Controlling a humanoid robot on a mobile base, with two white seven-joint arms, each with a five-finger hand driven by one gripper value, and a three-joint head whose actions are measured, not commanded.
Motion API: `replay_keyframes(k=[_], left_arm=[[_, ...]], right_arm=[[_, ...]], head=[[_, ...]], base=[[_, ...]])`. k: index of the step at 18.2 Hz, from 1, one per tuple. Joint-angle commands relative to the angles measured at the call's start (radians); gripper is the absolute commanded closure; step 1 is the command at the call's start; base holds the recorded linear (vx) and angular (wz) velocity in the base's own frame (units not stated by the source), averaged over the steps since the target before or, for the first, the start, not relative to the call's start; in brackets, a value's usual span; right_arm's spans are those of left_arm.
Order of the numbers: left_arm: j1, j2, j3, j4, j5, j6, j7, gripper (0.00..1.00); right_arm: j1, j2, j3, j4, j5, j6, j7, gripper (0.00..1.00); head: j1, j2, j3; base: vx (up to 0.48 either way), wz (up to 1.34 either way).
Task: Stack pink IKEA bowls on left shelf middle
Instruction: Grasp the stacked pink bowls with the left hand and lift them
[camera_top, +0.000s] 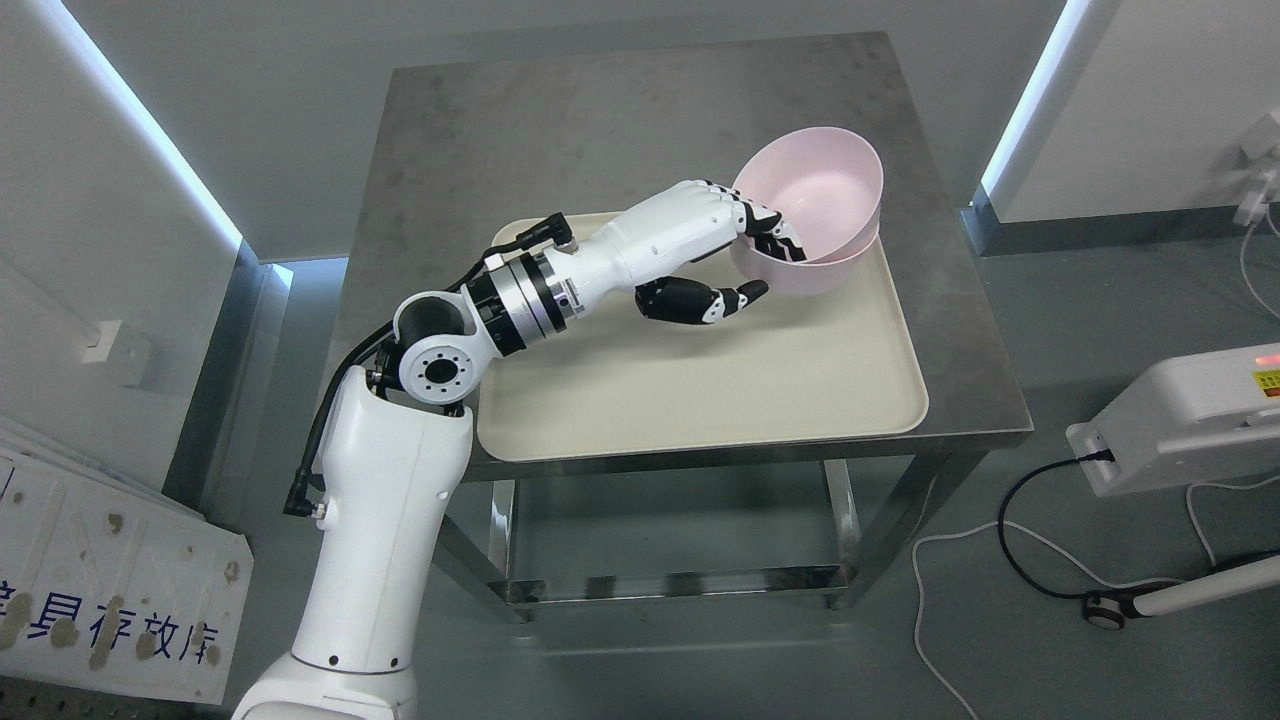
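Two pink bowls sit at the far right corner of a cream tray (700, 400). The upper pink bowl (825, 185) rests tilted inside the lower pink bowl (815, 275). My left hand (760, 265) reaches in from the lower left. Its fingers (775, 235) hook over the near rim of the upper bowl, inside it, while the thumb (745, 295) presses the outside of the lower bowl. The hand is shut on the bowls' rim. My right arm does not show.
The tray lies on a grey metal table (600, 120) with a lower shelf. A white device (1180, 415) with cables stands on the floor at the right. White panels (110, 560) lean at the lower left.
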Motion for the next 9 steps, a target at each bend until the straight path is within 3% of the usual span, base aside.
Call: replay_keyframes(k=[1,9], left_arm=[[0.085,0.018,0.132,-0.122,0.083,-0.009,-0.005,0.89],[0.162,0.018,0.163,-0.187,0.157,-0.047,-0.007,0.90]], right_arm=[[0.000,-0.017,-0.005,-0.017,-0.002,0.000,-0.001,0.00],[0.000,-0.017,-0.005,-0.017,-0.002,0.000,-0.001,0.00]], head=[[0.0000,0.000,0.000],[0.0000,0.000,0.000]], base=[[0.000,0.00],[-0.002,0.00]])
